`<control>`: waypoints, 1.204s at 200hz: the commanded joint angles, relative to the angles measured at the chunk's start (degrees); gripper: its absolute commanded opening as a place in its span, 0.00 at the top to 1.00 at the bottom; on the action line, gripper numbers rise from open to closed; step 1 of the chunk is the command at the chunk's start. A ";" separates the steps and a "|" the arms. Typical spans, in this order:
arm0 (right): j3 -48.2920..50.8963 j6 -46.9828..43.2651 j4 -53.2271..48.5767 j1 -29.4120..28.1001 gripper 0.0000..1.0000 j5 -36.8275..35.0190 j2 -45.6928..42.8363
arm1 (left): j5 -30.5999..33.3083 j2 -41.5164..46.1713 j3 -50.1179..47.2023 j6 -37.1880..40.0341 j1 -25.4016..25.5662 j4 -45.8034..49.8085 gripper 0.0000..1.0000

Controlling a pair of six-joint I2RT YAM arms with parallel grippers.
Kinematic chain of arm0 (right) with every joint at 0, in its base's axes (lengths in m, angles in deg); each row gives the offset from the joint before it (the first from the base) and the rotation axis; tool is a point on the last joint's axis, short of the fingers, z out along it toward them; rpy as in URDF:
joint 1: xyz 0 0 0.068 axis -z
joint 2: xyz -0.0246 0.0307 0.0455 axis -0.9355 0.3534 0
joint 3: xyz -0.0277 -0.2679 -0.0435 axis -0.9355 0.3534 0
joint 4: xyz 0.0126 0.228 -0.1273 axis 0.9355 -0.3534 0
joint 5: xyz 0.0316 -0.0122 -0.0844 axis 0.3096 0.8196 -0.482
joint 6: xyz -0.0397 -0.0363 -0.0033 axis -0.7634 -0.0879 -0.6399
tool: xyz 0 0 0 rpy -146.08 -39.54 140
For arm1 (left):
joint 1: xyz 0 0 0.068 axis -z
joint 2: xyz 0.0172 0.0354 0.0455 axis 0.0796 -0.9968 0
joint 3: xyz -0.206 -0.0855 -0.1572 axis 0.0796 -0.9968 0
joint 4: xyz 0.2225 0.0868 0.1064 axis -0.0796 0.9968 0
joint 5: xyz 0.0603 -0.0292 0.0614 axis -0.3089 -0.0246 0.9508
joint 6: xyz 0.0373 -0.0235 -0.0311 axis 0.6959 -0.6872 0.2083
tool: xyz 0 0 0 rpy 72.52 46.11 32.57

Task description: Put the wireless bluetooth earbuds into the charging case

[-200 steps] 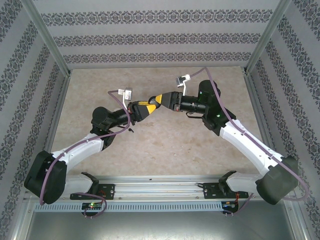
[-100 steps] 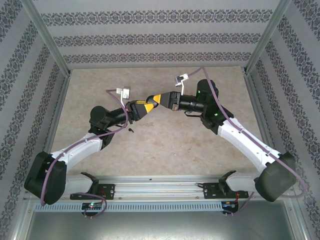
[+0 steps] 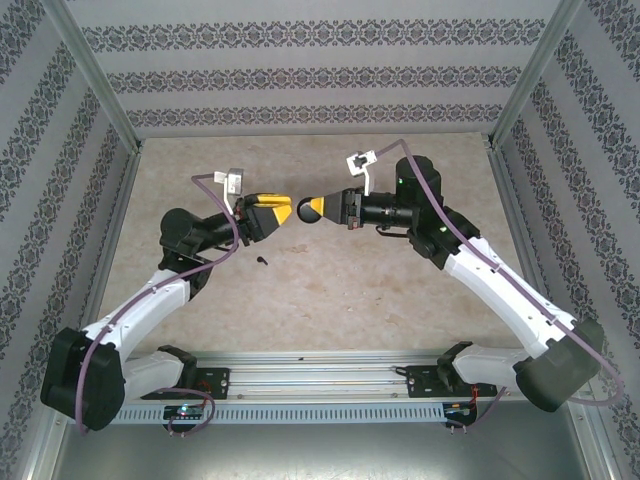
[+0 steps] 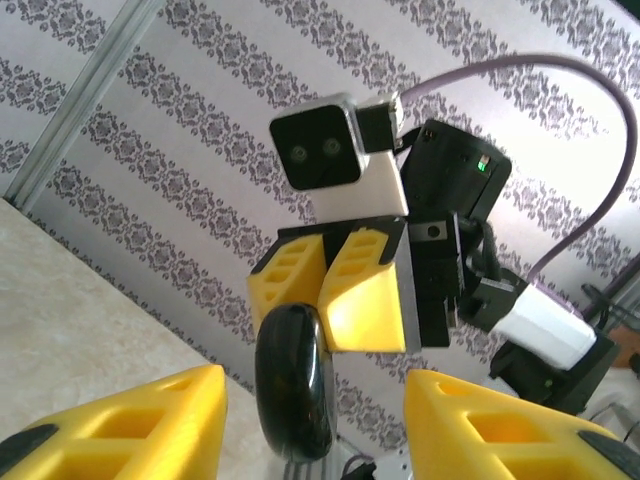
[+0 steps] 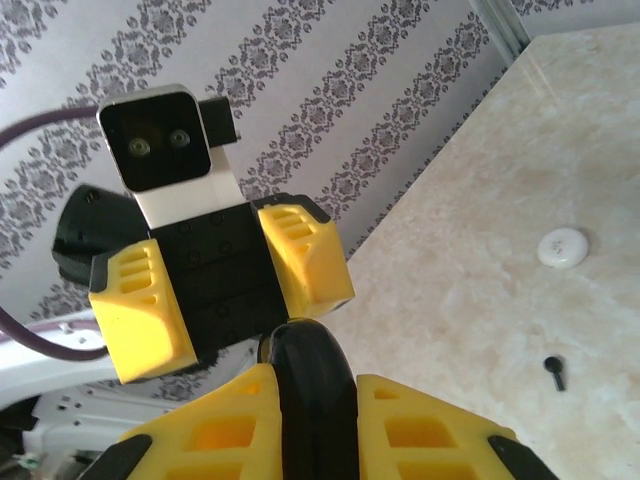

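Pinched edge-on in the right gripper (image 3: 316, 208), fingers closed tight on its rim: the black case (image 4: 293, 385), up in the air over the middle of the table (image 3: 330, 300). Facing it, just apart, the left gripper (image 3: 283, 212), jaws spread and empty, touching nothing. Looks like a handover, with the case now on the right side. Down on the table near the left arm, one black earbud (image 3: 263, 259) lying loose; from the right wrist, a white case (image 5: 562, 246) beyond it, well apart. To do this well: keep the right grip firm across the rim, no twisting, the shell being smooth, round and likely to slip. Draw the left back straight, clear of the black case, before tipping down. Then go for the earbud from above, slow, jaws narrow, a fingertip on either side of the stem. Cannot tell from here whether the lid is open; check before bringing the earbud across.
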 commanded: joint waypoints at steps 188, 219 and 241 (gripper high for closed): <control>-9.18 -14.54 -10.16 -6.62 0.95 0.69 1.74 | -10.17 4.24 6.95 15.13 2.20 22.34 0.58; -9.44 -14.60 -10.27 -6.75 0.95 0.60 1.93 | -10.48 4.28 7.18 15.52 2.28 23.14 0.64; -9.71 -14.68 -10.39 -6.79 0.94 0.57 2.15 | -10.65 4.20 7.23 15.68 2.32 23.33 0.70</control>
